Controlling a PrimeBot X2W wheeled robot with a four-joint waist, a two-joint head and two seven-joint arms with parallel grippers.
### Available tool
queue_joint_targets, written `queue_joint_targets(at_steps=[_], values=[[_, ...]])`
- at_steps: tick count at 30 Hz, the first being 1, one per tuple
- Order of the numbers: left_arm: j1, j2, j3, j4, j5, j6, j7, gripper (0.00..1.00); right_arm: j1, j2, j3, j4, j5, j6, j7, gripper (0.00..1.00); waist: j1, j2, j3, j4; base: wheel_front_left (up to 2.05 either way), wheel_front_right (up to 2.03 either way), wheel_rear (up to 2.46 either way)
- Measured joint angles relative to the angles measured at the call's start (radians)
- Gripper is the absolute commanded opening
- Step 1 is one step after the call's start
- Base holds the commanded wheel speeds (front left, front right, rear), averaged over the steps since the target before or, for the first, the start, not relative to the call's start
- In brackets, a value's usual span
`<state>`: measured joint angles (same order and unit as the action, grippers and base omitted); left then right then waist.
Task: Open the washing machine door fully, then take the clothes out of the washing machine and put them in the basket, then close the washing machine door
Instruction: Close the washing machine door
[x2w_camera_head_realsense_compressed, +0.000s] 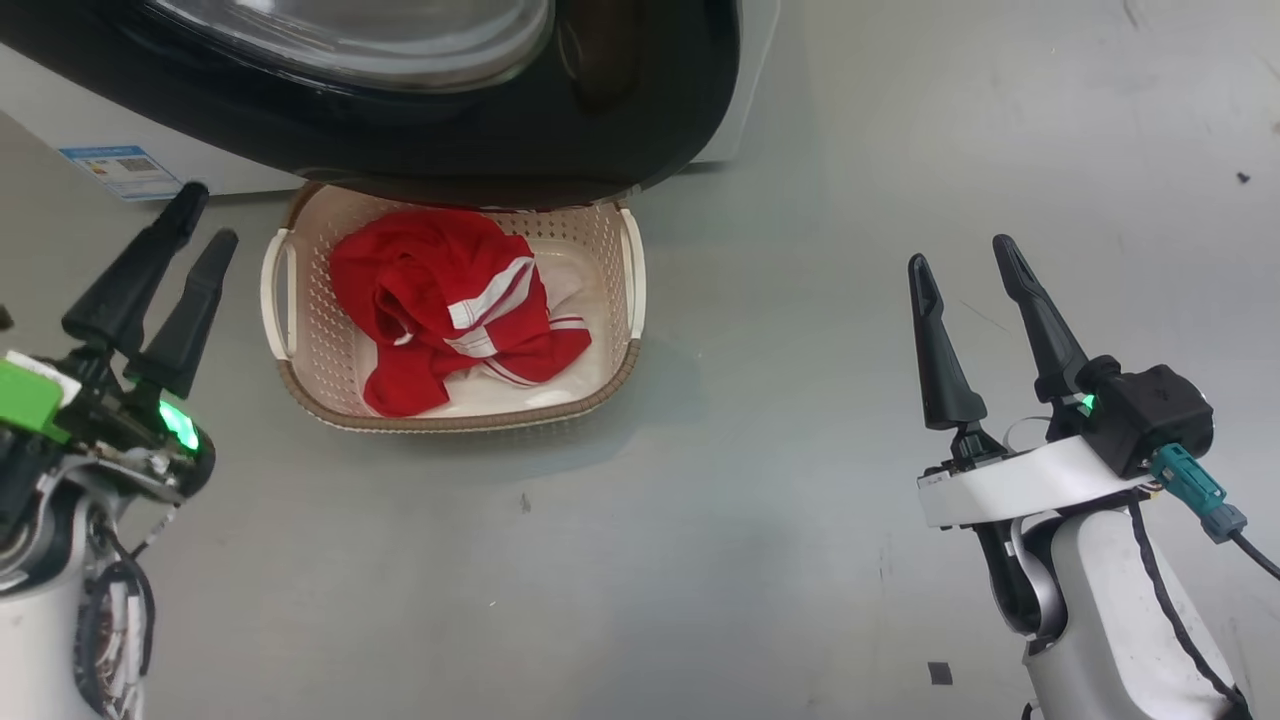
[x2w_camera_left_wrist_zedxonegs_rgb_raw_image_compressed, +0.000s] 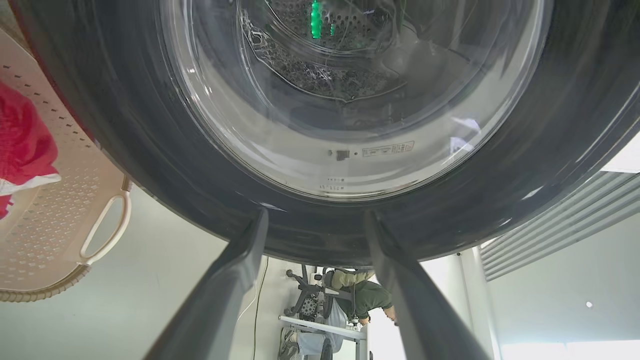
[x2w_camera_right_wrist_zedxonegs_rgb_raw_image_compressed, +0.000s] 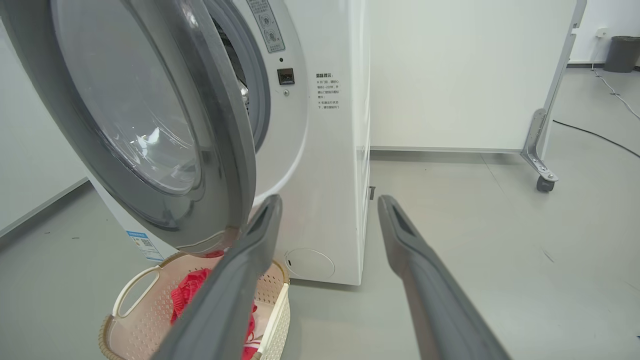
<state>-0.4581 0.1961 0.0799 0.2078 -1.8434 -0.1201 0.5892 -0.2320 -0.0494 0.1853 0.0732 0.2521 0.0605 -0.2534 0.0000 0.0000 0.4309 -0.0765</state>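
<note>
Under door (x2w_camera_head_realsense_compressed: 480, 150), basket (x2w_camera_head_realsense_compressed: 305, 335) far rim hidden; clothes (x2w_camera_head_realsense_compressed: 430, 300) inside; left claw (x2w_camera_head_realsense_compressed: 205, 225), right claw (x2w_camera_head_realsense_compressed: 962, 255) both released, empty.

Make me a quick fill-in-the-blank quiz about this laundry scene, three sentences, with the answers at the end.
1. The crumpled garment with white stripes lying in the cream perforated plastic basket is bright ____.
2. The round black-rimmed glass washing machine door hangs ____, overhanging the basket.
3. The dark two-fingered left claw and right claw both have their fingers spread and hold ____.

Missing words: red; open; nothing.
</note>
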Motion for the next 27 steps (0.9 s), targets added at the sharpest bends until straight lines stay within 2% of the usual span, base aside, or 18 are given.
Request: queue_joint_targets(at_steps=[7, 16, 27], values=[[0.101, -0.048, 0.047, -0.081, 0.016, 0.0, -0.038, 1.0, 0.032, 0.0, -0.008, 0.017, -0.008, 0.009, 0.0, 1.0, 0.0, 0.0, -0.06, 0.035, 0.0, 0.0, 0.0], [0.27, -0.117, 0.051, -0.144, 0.084, 0.0, -0.081, 1.0, 0.084, 0.0, -0.022, 0.035, -0.009, 0.009, 0.0, 1.0, 0.0, 0.0, -0.143, 0.057, 0.0, 0.0, 0.0], [0.409, -0.146, 0.05, -0.21, 0.162, 0.0, -0.152, 1.0, 0.165, 0.002, -0.044, 0.053, -0.011, 0.008, 0.0, 1.0, 0.0, 0.0, -0.243, 0.056, 0.0, 0.0, 0.0]])
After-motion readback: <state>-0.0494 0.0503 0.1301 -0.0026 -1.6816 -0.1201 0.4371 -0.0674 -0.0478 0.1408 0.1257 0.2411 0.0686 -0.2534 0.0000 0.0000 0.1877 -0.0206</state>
